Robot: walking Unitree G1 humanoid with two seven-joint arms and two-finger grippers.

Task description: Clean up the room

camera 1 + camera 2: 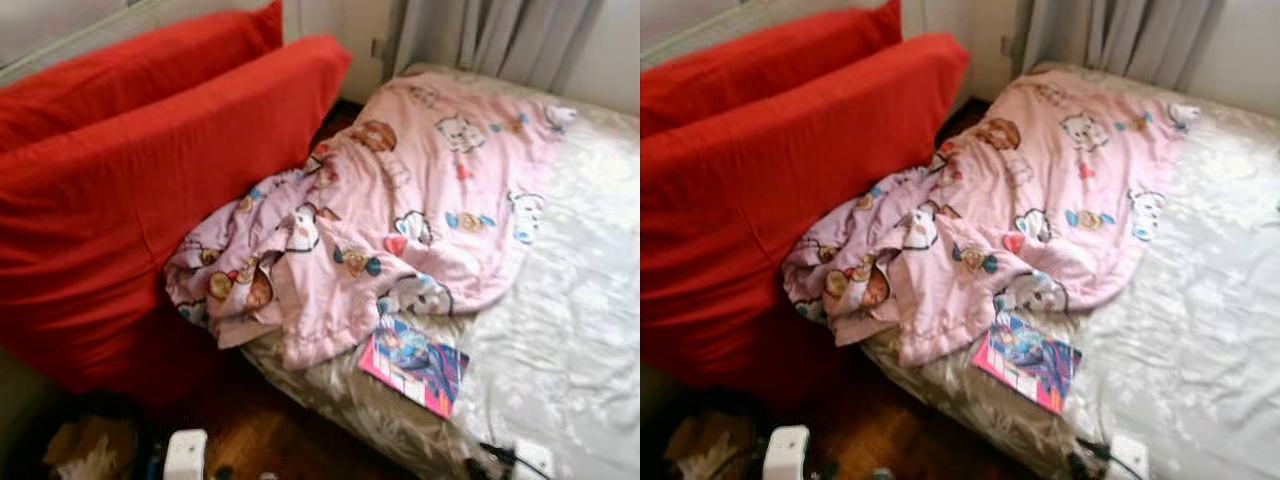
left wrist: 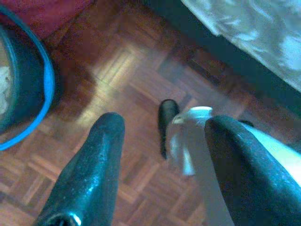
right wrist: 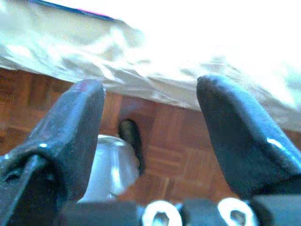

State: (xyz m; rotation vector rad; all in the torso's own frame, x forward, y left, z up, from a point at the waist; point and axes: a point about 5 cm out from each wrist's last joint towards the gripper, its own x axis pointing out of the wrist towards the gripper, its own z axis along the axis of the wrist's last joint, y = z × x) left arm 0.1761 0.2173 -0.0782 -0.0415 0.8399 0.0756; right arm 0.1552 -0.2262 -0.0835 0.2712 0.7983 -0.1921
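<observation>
1. Wooden parquet floor (image 2: 136, 84) lies nearest; the left end effector (image 2: 162, 141) hangs over it with its two black fingers spread wide and nothing between them.
2. Beside that end effector, a blue-rimmed bin (image 2: 28, 84) stands on the floor.
3. Over the same floor by the bed's edge, the right end effector (image 3: 150, 122) hangs with its fingers wide apart and empty.
4. At the near left of the head views, some crumpled clutter (image 1: 90, 445) sits in the bin; what it is cannot be told.
5. On the near edge of the bed (image 1: 580, 330), a colourful book (image 1: 415, 365) lies flat, just beside the hem of the blanket.
6. A pink cartoon-print blanket (image 1: 400, 210) sprawls rumpled across the bed, its left end bunched against a red cushion (image 1: 150, 210).
7. A second red cushion (image 1: 130, 70) leans behind the first.
8. Grey curtains (image 1: 500, 35) hang at the far side.
</observation>
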